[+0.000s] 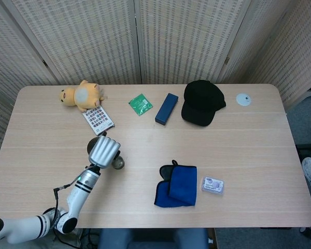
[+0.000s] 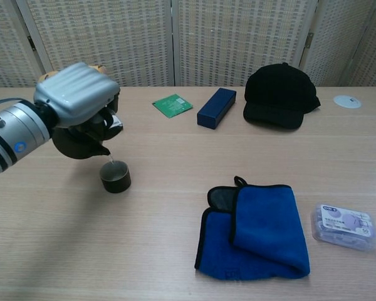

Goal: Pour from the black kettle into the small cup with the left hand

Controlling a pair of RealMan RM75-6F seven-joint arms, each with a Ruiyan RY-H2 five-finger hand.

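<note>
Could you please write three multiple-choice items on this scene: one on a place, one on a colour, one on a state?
1. Where is the small cup?
A. Under the kettle's spout
B. Beside the black cap
C. On the cloth

2. What colour is the folded cloth?
A. Green
B. Blue
C. Yellow

3. What is the left hand doing?
A. Resting open on the table
B. Gripping the tilted black kettle
C. Pressing the cap

Answers: 1 A, the spout hangs just above its rim. 2 B, blue with black edging. 3 B, a thin stream falls from the spout.
</note>
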